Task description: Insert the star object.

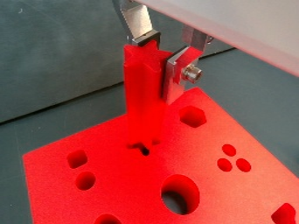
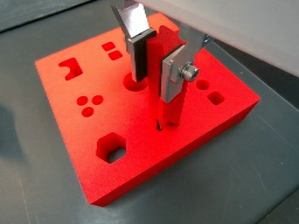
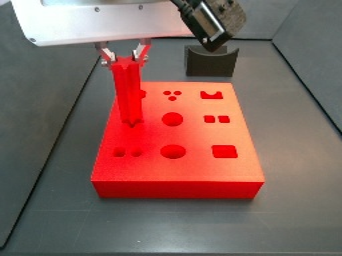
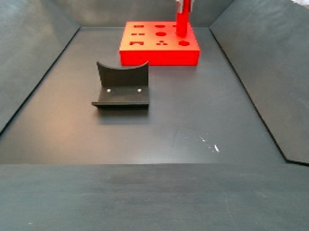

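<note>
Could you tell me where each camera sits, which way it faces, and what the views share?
Wrist view: just above the gripper, looking down the star object onto the red block; fingers show.
Wrist view: same mount, opposite side; gripper, peg, block.
Side view: high, close to the block; gripper shows, fixture behind.
Side view: far, fixture nearer, block beyond.
All share peg and block.

The dark grey matte floor [image 4: 157, 135] carries a big flat red block with shaped holes [image 4: 151, 56] and, well apart, the dark L-shaped fixture [image 4: 121, 87]. The gripper [image 3: 124, 55] hangs above the block.
</note>
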